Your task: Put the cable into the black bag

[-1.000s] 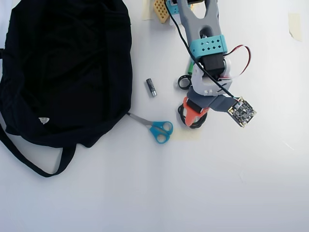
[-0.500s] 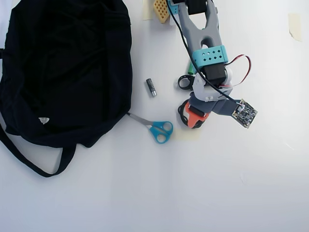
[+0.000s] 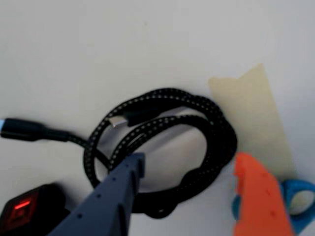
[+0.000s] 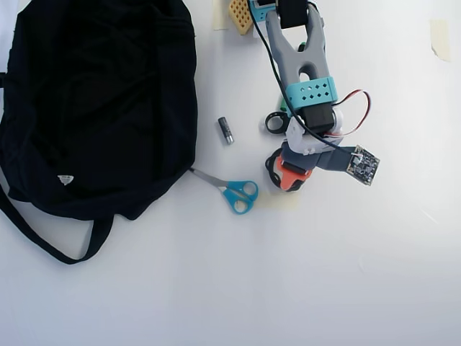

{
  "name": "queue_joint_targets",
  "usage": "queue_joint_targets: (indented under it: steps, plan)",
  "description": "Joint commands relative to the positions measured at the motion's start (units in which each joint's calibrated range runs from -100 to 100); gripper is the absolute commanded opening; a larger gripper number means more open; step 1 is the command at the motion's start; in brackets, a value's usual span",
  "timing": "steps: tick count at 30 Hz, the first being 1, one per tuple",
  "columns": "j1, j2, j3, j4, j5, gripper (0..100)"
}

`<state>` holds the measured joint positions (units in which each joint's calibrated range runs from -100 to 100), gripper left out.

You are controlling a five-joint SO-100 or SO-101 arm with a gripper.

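The cable (image 3: 162, 125), a braided black cord, lies coiled in a small loop on the white table, its plug (image 3: 22, 130) trailing left in the wrist view. My gripper (image 3: 191, 160) is open just above it. The grey finger (image 3: 120, 189) is over the loop's inside and the orange finger (image 3: 256, 194) is outside its right edge, so the coil's right side lies between them. In the overhead view the gripper (image 4: 288, 173) covers most of the cable (image 4: 270, 166). The black bag (image 4: 94, 101) lies far to the left, with its strap (image 4: 50, 249) curling below.
Blue-handled scissors (image 4: 236, 193) lie between bag and gripper, and their handle (image 3: 301, 196) shows behind the orange finger. A small cylinder (image 4: 226, 130) and a black ring (image 4: 274, 122) lie near the arm. Beige tape (image 3: 251, 113) is stuck beside the coil. A dark object with a red light (image 3: 24, 209) is at lower left.
The arm has moved only slightly over the cable. The gripper has stayed over the coil, and the camera board has shifted slightly.
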<state>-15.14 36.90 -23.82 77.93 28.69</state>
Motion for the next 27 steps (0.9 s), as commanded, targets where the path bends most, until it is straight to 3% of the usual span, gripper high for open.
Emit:
queue_joint_targets:
  steps: [1, 27]
  plan:
    - [-0.27, -0.72, -1.88, 1.14, 0.78, 32]
    - [1.30, 2.68, -1.88, 0.97, 4.66, 34]
